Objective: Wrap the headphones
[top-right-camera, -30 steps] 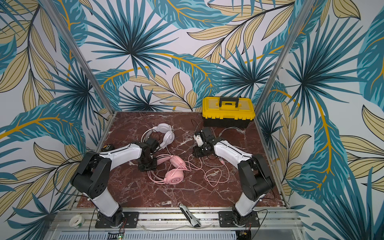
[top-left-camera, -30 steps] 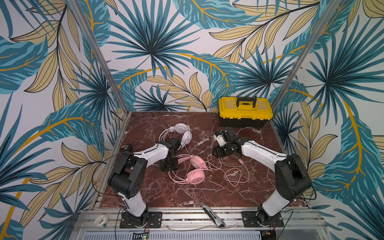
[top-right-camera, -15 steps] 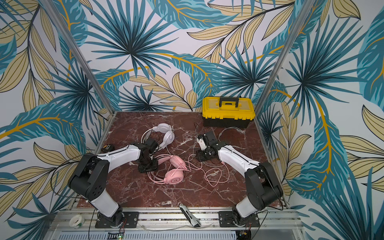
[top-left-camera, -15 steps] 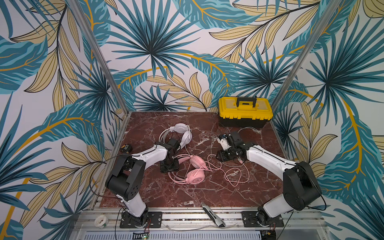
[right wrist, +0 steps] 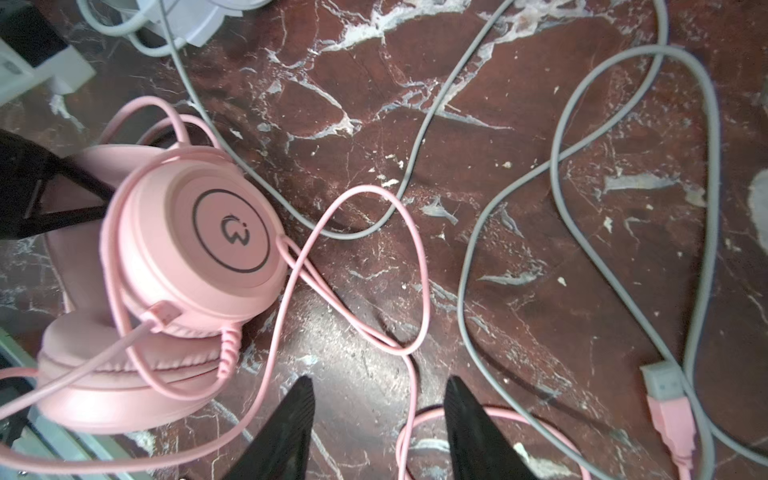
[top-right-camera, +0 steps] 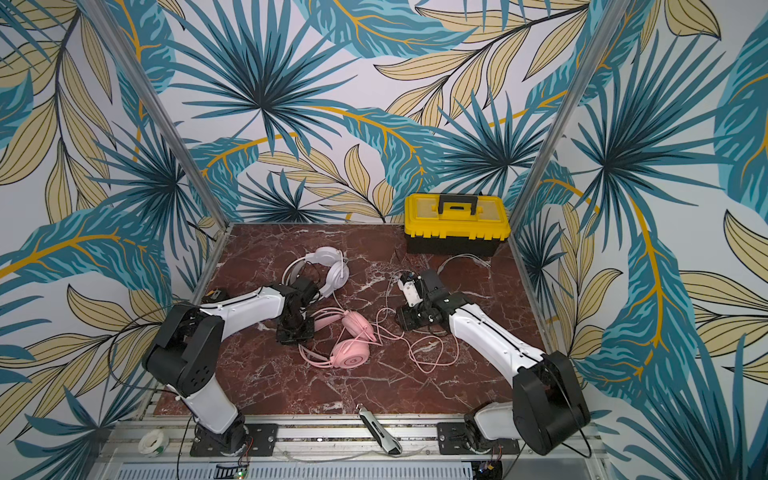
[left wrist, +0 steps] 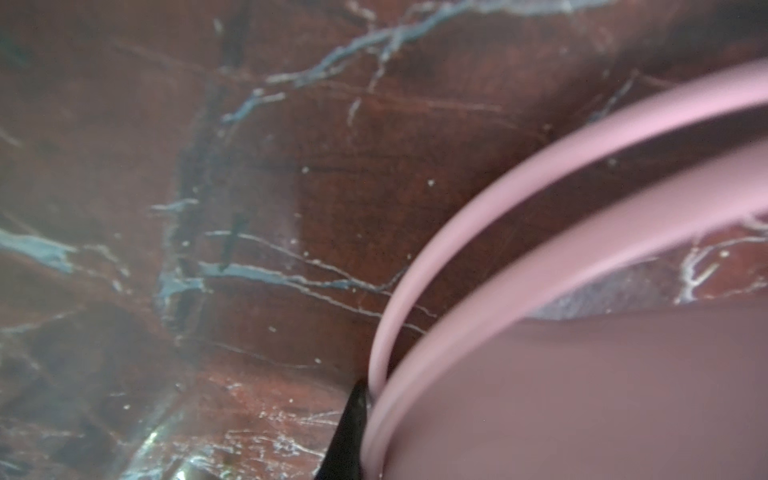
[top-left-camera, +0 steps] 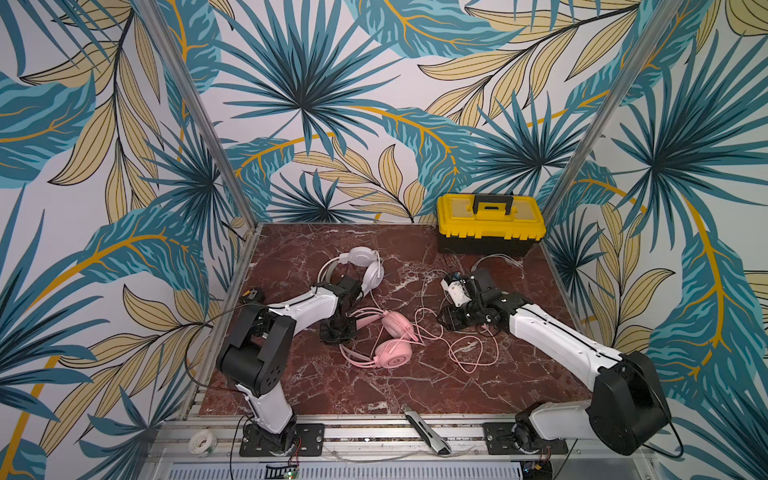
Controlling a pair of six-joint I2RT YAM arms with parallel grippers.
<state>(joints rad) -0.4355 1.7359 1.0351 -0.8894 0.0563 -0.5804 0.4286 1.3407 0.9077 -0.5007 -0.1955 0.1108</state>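
pink headphones (top-left-camera: 392, 358) | on side | headband toward left gripper (top-left-camera: 337, 331) | cups rightward

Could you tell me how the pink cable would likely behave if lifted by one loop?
The pink cable would probably sag limply, since it lies in loose curls. It may snag the grey cable, which crosses it, and tug the pink headphones it joins.
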